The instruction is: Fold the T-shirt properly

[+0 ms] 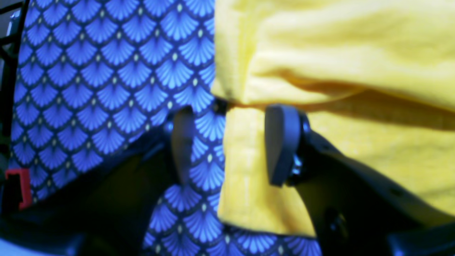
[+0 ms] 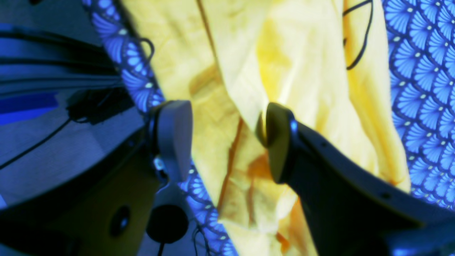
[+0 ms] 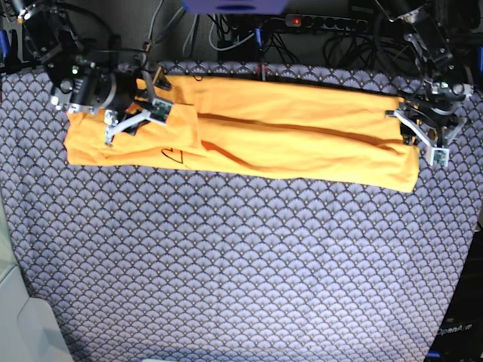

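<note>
The orange-yellow T-shirt (image 3: 279, 136) lies as a long folded band across the far part of the table, with dark scribble marks (image 3: 173, 156) near its left end. My right gripper (image 3: 136, 117) is over that left end. In the right wrist view the right gripper (image 2: 225, 140) is open with creased shirt fabric (image 2: 231, 89) between its fingers, and scribble lines (image 2: 359, 39) show beyond. My left gripper (image 3: 423, 137) is at the shirt's right end. In the left wrist view the left gripper (image 1: 229, 145) is open and straddles the shirt's hemmed edge (image 1: 245, 170), one finger (image 1: 179, 142) over the patterned cloth.
The blue-grey scallop-patterned cloth (image 3: 241, 256) covers the whole table. Cables and a power strip (image 3: 302, 21) run along the back edge behind the shirt. A red part (image 1: 17, 186) shows at the table's edge in the left wrist view. A pale object (image 3: 23, 317) sits at the front left corner.
</note>
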You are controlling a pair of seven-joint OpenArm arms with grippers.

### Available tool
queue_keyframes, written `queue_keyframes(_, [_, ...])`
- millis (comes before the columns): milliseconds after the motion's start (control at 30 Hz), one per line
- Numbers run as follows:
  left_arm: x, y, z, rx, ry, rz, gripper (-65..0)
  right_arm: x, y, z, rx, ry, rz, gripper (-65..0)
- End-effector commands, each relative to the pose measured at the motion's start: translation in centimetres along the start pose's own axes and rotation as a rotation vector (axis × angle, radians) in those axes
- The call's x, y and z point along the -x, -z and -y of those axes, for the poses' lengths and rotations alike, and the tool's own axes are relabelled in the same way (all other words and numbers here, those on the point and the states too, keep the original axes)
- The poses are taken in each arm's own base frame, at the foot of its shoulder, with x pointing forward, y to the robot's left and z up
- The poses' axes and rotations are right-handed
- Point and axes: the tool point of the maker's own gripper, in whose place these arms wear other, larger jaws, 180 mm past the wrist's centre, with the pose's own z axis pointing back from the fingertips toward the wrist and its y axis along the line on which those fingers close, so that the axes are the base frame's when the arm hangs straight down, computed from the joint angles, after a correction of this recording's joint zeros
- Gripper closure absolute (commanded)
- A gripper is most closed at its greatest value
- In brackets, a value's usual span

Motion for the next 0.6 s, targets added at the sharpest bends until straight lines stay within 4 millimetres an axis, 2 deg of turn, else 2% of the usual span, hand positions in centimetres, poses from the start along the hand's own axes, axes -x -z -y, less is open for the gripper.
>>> queue_keyframes(0, [-1.3, -0.3, -0.6, -0.014, 0.008, 0.044, -31.3, -0.5, -0.8, 1.6, 0.045, -0.003, 0.021, -34.0])
queue_keyframes(167, [-1.3, -0.4, -0.6, -0.015, 0.009, 0.045, -31.3, 0.2, -1.7, 3.9, 0.112, 0.027, 0.014, -34.0])
queue_keyframes(300, [-1.3, -0.4, -0.6, -0.015, 0.009, 0.045, -31.3, 0.4, -1.9, 4.2, 0.123, 0.035, 0.011, -34.0])
queue_keyframes(433, [-1.3, -0.3, -0.6, -0.013, 0.008, 0.044, -31.3, 0.0, -1.8, 4.2, 0.123, 0.044, 0.025, -34.0])
queue_keyframes(500, [-1.3, -0.3, -0.6, -0.014, 0.007, 0.046, -31.3, -1.3, -1.8, 5.0, 0.147, 0.057, 0.069, -34.0])
queue_keyframes(567, [-1.4, -0.4, -0.6, -0.014, 0.008, 0.047, -31.3, -0.9, -2.3, 6.1, 0.18, 0.079, 0.064, -34.0])
